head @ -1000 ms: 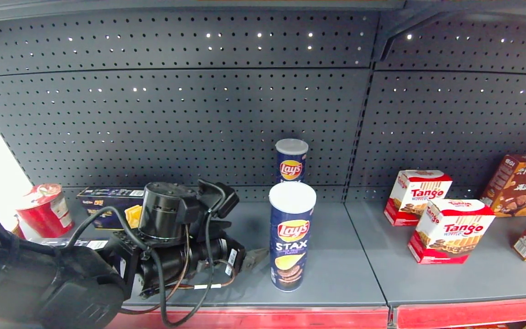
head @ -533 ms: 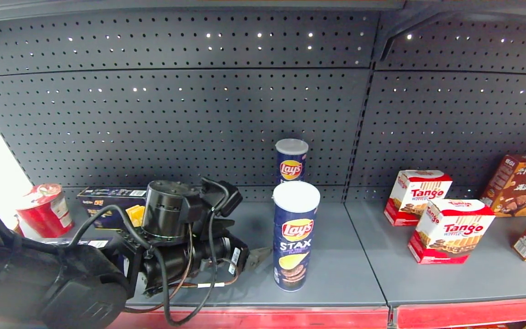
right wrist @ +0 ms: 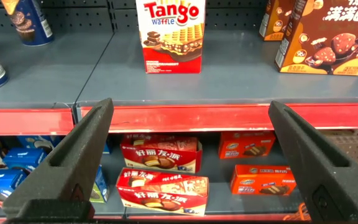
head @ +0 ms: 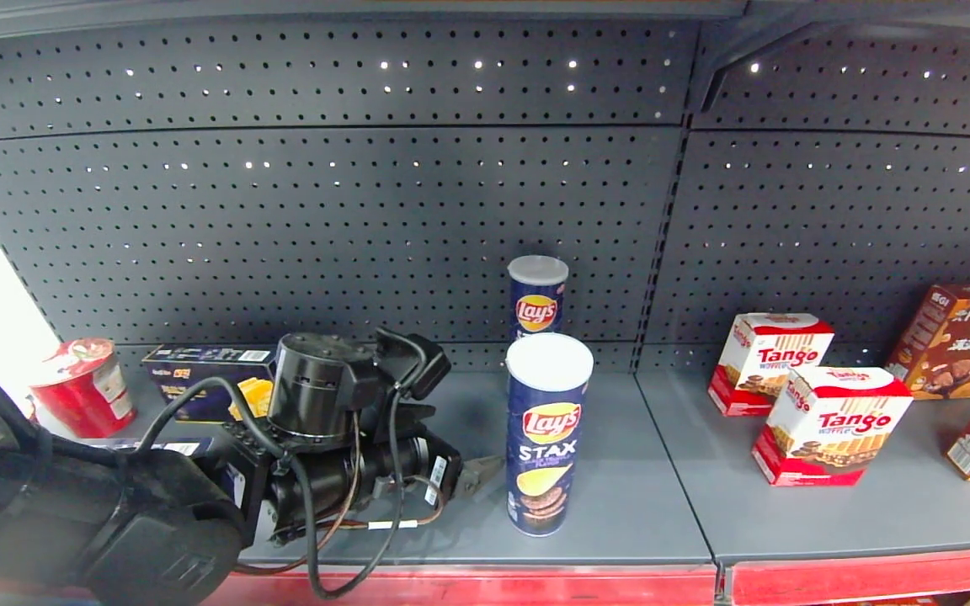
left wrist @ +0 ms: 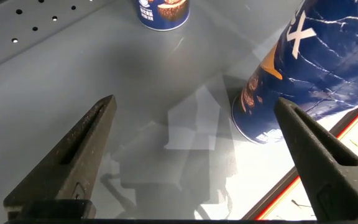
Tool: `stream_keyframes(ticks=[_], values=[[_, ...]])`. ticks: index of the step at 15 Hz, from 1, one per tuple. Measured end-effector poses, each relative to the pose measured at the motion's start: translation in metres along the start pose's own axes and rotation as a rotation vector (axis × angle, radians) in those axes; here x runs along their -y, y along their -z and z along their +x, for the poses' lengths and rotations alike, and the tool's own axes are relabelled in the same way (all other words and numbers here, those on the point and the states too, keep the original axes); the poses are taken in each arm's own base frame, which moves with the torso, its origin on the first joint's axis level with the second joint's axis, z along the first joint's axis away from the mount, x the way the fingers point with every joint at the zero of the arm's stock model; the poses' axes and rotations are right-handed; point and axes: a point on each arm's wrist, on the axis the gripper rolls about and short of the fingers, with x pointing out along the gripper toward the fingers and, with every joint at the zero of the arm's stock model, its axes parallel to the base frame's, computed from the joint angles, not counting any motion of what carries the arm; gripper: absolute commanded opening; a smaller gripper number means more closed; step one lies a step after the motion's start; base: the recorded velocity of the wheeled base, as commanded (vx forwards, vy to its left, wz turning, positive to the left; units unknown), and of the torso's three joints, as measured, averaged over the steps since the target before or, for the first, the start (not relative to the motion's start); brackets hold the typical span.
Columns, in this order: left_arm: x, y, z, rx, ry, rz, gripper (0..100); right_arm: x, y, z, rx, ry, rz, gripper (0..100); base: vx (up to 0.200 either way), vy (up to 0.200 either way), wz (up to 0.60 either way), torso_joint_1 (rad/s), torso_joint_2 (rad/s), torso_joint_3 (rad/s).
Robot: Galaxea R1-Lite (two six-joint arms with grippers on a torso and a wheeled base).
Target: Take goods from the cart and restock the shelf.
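My left claw [left wrist: 196,106] is spread wide, low on the shelf [head: 620,513], just beside the upright front chip can [head: 548,433] (another stands behind). It looks placed, so I'd back straight out without clipping it.

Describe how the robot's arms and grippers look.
The left arm is black, with a round drum-shaped joint housing, looping black cables and small white labels. The left gripper and right gripper each have two dark grey, wedge-shaped fingers.
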Motion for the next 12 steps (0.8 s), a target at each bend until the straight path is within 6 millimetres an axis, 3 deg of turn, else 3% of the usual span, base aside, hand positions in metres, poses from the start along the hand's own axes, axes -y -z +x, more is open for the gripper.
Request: stream_keyframes(ticks=[12], values=[[-0.0002,0.0032,0.0029,-0.015,0.001,-0.001,100,0.0,0.0,0.0,0.0,0.0,0.0,100,0.0,0.0,0.0,0.0,0.0,0.0]])
